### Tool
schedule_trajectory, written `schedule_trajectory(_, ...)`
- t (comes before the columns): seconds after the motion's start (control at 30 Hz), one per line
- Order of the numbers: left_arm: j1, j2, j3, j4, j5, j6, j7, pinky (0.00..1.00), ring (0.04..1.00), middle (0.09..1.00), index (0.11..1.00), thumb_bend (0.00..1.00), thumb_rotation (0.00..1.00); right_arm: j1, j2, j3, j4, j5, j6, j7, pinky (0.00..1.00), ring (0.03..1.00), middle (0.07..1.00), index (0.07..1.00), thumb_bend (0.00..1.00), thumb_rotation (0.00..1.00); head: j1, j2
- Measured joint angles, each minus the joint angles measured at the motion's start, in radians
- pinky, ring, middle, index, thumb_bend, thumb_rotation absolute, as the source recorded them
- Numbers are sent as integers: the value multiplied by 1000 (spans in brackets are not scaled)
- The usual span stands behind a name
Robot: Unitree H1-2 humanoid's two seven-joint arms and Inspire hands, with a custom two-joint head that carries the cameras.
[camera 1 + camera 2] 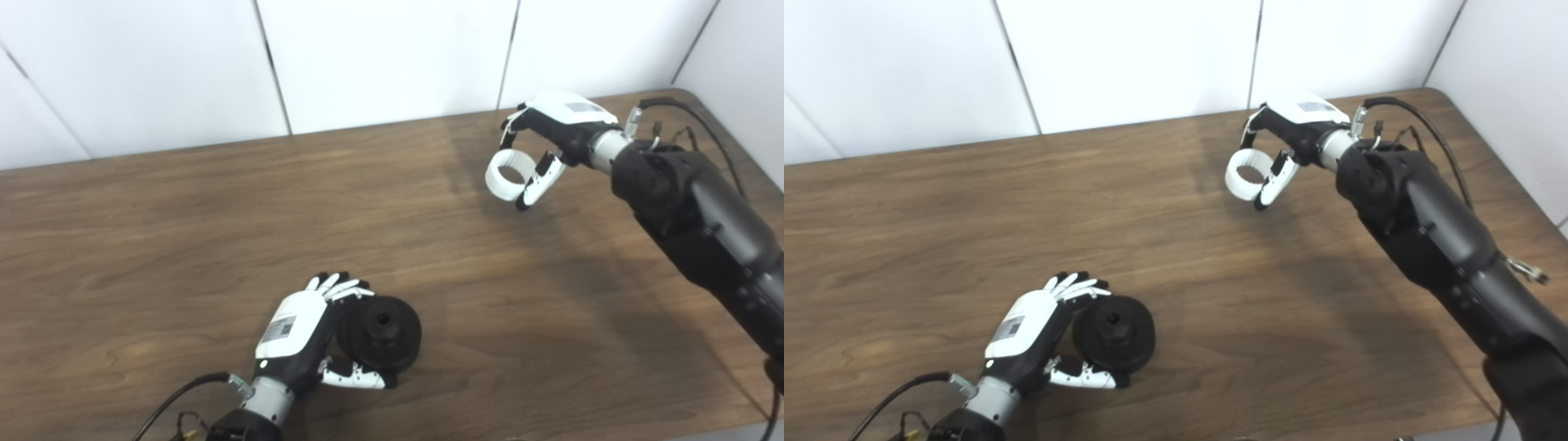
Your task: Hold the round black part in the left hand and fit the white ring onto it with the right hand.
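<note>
Your left hand [300,331] sits low at the near edge of the dark brown wood-grain tabletop [184,245], with its fingers [334,285] curled over the top of the round black part [383,334] and the thumb reaching along under its lower edge. You have the hand closed around that part: a thick, dark, disc-shaped piece with a raised hub and a small hole in the middle, its face turned up and toward the cameras. Whether the part rests on the wood or is lifted just off it, you cannot tell from these views.

Your right hand [1289,138] is far off at the back right of the tabletop, well apart from the left one. It is clamped on the white plastic ring [1246,174], a short, wide band with an open centre. The fingers come down over the ring's far side and the thumb presses against its right side, so the ring hangs below the palm, tilted, with its opening facing up and toward you. Its shadow falls on the wood beneath and to the left.

Behind the tabletop stand plain white wall panels [392,55].
</note>
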Motion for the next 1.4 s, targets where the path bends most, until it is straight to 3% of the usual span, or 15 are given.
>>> schedule_trajectory(0.27, -14, -13, -9, -10, 31, 31, -29, 1000, 951, 859, 489, 517, 66, 41, 41, 26, -229, -15, 10, 126, 1000, 965, 835, 483, 524, 143, 29, 74)
schedule_trajectory(0.5, -31, -18, -9, -16, 37, 47, -63, 1000, 951, 856, 489, 518, 66, 64, 72, 25, -344, -16, 14, 204, 1000, 972, 838, 483, 524, 148, 41, 129)
schedule_trajectory(0.7, -36, -21, -8, -25, 36, 63, -81, 1000, 959, 856, 488, 517, 65, 66, 100, 23, -420, -44, 43, 283, 1000, 974, 836, 482, 524, 148, 49, 149)
schedule_trajectory(1.17, -56, -39, -10, -43, 66, 103, -132, 1000, 953, 855, 488, 518, 66, 47, 157, 1, -495, -39, 45, 395, 1000, 973, 828, 483, 523, 146, 74, 222)
schedule_trajectory(1.23, -59, -44, -12, -46, 76, 110, -141, 1000, 951, 856, 488, 517, 67, 38, 164, -5, -509, -36, 45, 410, 1000, 973, 829, 483, 524, 146, 97, 252)
schedule_trajectory(1.4, -73, -54, -18, -48, 94, 120, -169, 1000, 952, 852, 488, 518, 65, 23, 171, -26, -514, -27, 46, 439, 1000, 982, 834, 483, 523, 148, 117, 262)
